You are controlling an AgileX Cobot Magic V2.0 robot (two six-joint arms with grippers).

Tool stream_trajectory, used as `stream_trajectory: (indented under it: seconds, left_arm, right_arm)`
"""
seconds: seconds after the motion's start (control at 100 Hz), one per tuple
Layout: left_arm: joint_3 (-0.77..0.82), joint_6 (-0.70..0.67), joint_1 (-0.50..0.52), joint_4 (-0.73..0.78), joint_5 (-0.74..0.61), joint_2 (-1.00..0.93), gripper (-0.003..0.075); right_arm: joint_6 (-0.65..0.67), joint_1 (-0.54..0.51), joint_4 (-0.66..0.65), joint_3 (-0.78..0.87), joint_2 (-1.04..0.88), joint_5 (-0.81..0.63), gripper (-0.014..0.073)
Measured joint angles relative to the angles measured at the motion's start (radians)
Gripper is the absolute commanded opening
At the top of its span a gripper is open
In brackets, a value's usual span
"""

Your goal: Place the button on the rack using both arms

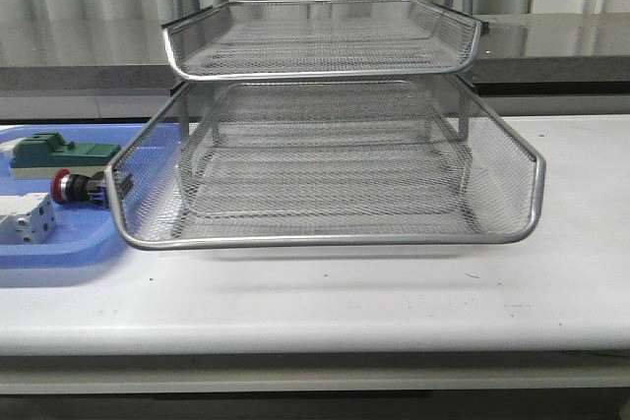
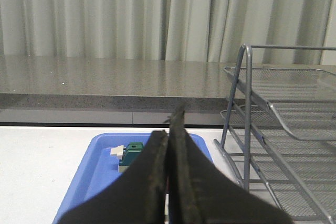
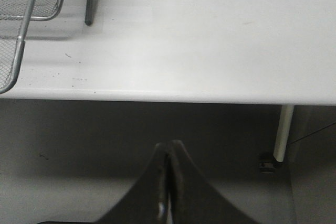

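Lying on its side in the blue tray [image 1: 69, 248] at the far left of the white table [image 1: 325, 292], the button [image 1: 77, 187] shows a red mushroom head, a silver collar, a dark body and a bit of blue at its rear, which ends just beside the rack's lower rim. Behind it in the same tray sits a green-topped block [image 1: 61, 152]; in front of it, a white-grey terminal block [image 1: 27, 217]. To the right, the silver wire-mesh rack [image 1: 325, 159] fills the middle of the table, its lowest tier jutting forward and overlapping the tray's right edge. The left gripper [image 2: 169, 145] is held level in front of the tray with its jaws pressed together, holding nothing. The right gripper [image 3: 168, 169] sits off the table's near edge, jaws likewise closed and empty.
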Motion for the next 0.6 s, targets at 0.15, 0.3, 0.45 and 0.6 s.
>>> stream_trajectory:
  seconds: [0.15,0.3,0.45,0.6]
  left_arm:
    - [-0.154,0.000,0.000,-0.007,0.135,0.129,-0.0020]
    - [-0.318,0.000,0.000,-0.007,0.279,0.322,-0.0020]
    - [-0.490,0.000,0.000,-0.007,0.418,0.529,-0.0020]
    - [-0.641,0.046,0.000,-0.007,0.570,0.739,-0.0020]
  right_arm:
    - [0.001,0.000,0.000,0.000,0.000,0.000,-0.0070]
    - [0.001,0.000,0.000,0.000,0.000,0.000,-0.0070]
    - [0.001,0.000,0.000,0.000,0.000,0.000,-0.0070]
    - [0.001,0.000,0.000,0.000,0.000,0.000,-0.0070]
